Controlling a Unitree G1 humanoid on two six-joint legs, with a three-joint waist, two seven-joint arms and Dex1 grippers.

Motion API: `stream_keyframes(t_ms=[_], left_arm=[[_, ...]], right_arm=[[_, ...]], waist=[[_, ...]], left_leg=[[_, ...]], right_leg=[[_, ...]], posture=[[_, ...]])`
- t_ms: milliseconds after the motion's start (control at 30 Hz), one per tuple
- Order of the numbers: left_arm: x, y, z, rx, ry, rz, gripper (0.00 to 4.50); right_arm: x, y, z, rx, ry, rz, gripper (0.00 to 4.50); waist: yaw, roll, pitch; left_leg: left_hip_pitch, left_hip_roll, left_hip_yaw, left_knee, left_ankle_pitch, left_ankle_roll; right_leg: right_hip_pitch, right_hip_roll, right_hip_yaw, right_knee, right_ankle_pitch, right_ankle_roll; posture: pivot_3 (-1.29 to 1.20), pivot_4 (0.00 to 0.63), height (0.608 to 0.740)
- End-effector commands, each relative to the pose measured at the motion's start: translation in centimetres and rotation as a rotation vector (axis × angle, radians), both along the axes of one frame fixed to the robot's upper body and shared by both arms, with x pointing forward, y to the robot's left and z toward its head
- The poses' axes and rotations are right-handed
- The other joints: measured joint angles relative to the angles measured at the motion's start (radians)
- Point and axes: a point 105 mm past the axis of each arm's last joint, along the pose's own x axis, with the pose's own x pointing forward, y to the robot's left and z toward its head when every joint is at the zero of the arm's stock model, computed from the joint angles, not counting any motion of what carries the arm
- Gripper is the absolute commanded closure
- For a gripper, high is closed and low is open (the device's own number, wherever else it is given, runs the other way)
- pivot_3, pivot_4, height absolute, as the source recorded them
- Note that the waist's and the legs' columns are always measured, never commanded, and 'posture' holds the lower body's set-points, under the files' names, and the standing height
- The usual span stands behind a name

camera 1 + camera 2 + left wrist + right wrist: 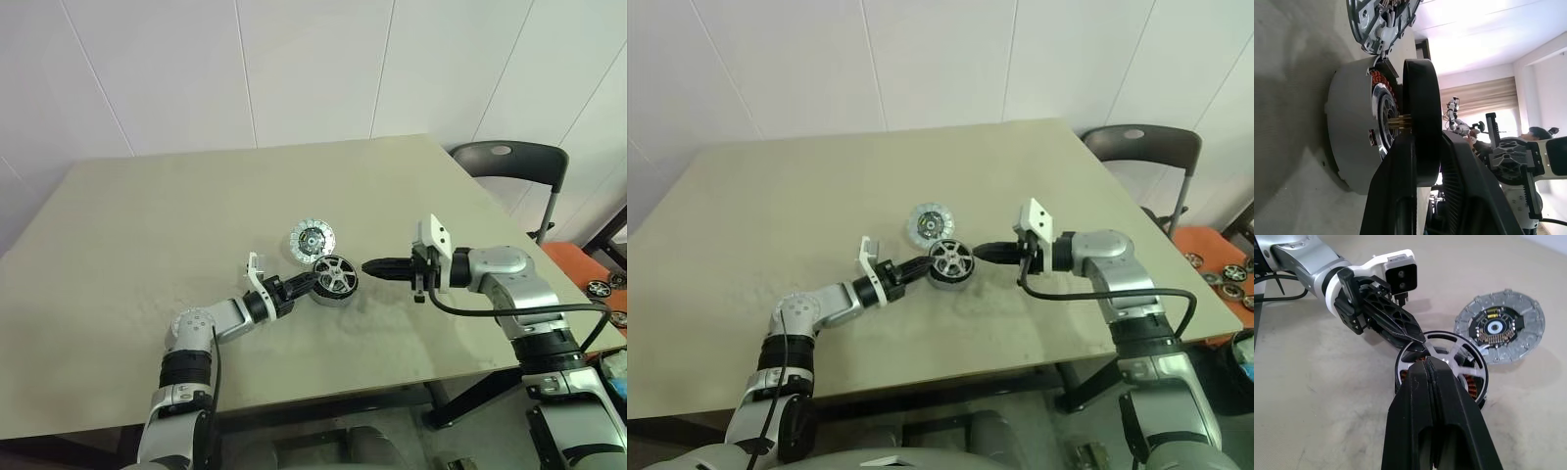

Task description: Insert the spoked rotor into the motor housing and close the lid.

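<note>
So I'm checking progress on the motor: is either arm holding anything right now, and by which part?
The left fingers touch the rim of the shiny spoked silver rotor, which is just above the round grey metal housing; a firm grip cannot be told. The right fingers are shut on nothing.

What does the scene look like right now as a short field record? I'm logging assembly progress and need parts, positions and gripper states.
spoked rotor: just above the motor housing, spokes facing up
motor housing: upright on the table, copper windings visible under the rotor
lid: flat on the table just behind the housing, not yet fitted
left gripper: at the housing's left side, one finger across the rotor face
right gripper: shut, tips just right of the housing
chair: beyond the table's far right corner
</note>
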Motion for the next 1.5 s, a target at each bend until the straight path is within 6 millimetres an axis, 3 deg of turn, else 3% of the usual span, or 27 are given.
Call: stream_keyframes(t_ms=[33,133,533,867,1033,1167,1367,1500], left_arm=[[0.4,0.3,0.2,0.028,-0.020,0.013,2.51],[0.4,0.4,0.1,0.024,-0.008,0.016,1.51],[0.3,4.0,2.5,0.048,-0.092,0.047,1.51],[0.0,7.6,2.9,0.093,-0.114,0.117,1.51],[0.1,9.0,5.8,0.244,-0.333,0.123,1.51],[-1.6,8.7,9.2,0.360,-0.661,0.064,1.51],[-4.4,8.4,8.7,0.477,-0.912,-0.124,1.51],[-4.7,9.0,8.8,0.456,-0.985,-0.194,1.51]], right_arm=[[0.4,0.4,1.1,0.007,-0.057,0.014,4.50],[0.5,0.3,1.1,0.008,-0.058,0.011,4.50],[0.8,0.5,0.7,0.012,-0.057,0.007,4.50],[1.0,0.7,0.5,0.028,-0.056,0.007,4.50],[1.6,1.2,1.7,0.095,-0.051,-0.018,4.50],[1.5,2.2,1.1,0.066,-0.042,0.008,4.50],[1.7,2.6,0.9,0.055,-0.032,0.027,4.50],[2.0,3.1,1.4,0.100,-0.015,0.053,4.50]], waist=[[0.001,0.000,0.000],[0.003,0.000,0.000],[0.000,0.000,0.000],[0.000,0.000,0.000],[-0.003,0.000,0.000],[0.000,0.000,0.000],[0.000,0.000,0.000],[-0.002,0.000,0.001]], left_leg=[[0.000,0.000,0.000,0.000,0.000,0.000],[0.000,0.000,0.000,0.000,0.000,0.000],[0.000,0.000,-0.001,0.003,0.000,0.000],[-0.001,0.000,-0.001,0.003,0.000,0.000],[-0.001,0.000,-0.001,0.003,0.000,0.000],[-0.001,0.001,0.000,0.002,0.000,0.000],[-0.001,0.000,0.001,-0.001,0.000,0.000],[-0.001,0.001,0.001,-0.001,0.000,0.000]], right_leg=[[0.000,0.000,0.000,0.000,0.000,0.000],[0.003,0.000,0.000,0.000,-0.001,0.001],[0.001,0.000,0.000,0.001,0.000,0.001],[0.000,0.000,0.000,0.000,0.000,-0.001],[0.000,0.000,0.000,0.001,0.000,-0.001],[0.000,0.000,0.000,0.001,0.001,-0.002],[-0.001,-0.001,0.000,-0.001,-0.001,-0.005],[-0.001,0.000,0.000,-0.001,-0.002,-0.003]], posture=[[0.00,0.000,0.740],[0.00,0.000,0.740],[0.00,0.000,0.740],[0.00,0.000,0.740],[0.00,0.000,0.740],[0.00,0.000,0.740],[0.00,0.000,0.740],[0.00,0.000,0.740]])
